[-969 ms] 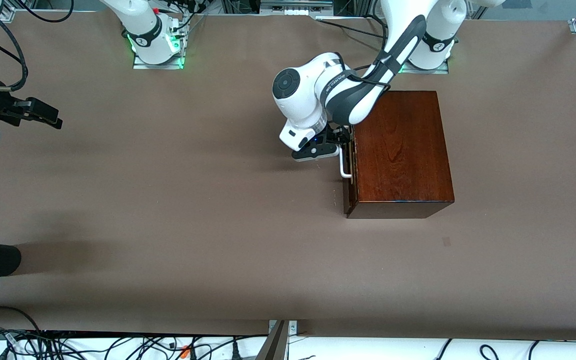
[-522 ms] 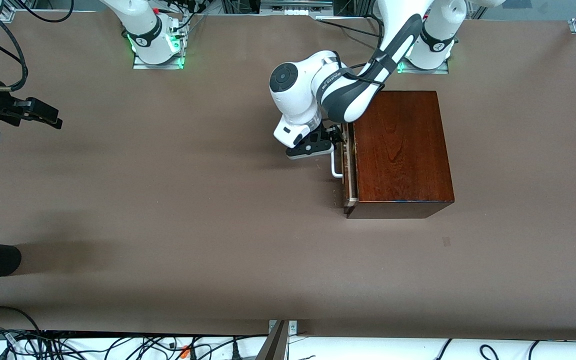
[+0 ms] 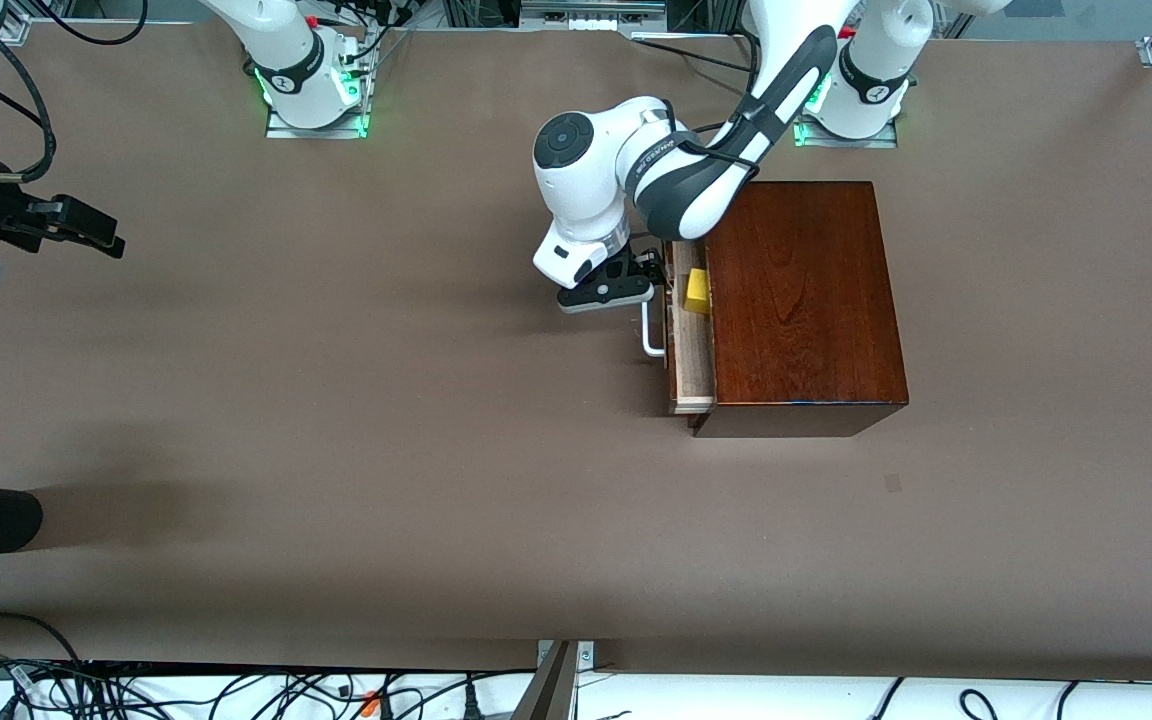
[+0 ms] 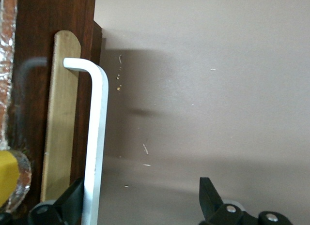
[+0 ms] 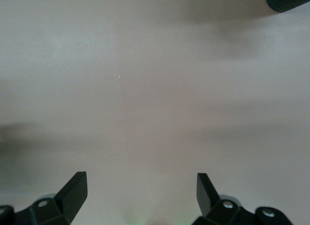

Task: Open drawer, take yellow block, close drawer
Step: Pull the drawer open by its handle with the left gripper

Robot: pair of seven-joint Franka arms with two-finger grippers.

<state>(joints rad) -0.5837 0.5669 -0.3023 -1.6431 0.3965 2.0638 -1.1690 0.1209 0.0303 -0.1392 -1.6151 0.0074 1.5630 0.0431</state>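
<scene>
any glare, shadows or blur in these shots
Front view: sharp, with soft arm shadows on the table and sheen on the wooden box. Left wrist view: the handle is crisp and casts a shadow; the yellow block at the edge is blurred. Right wrist view: only hazy tabletop shadows.

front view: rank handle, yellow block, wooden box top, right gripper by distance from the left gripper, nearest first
1. handle: at the left gripper, one finger hooked on its bar, jaws open.
2. yellow block: in the partly open drawer, just past the handle.
3. wooden box top: over the drawer, toward the left arm's end.
4. right gripper: open, waiting over the table's right-arm end.
</scene>
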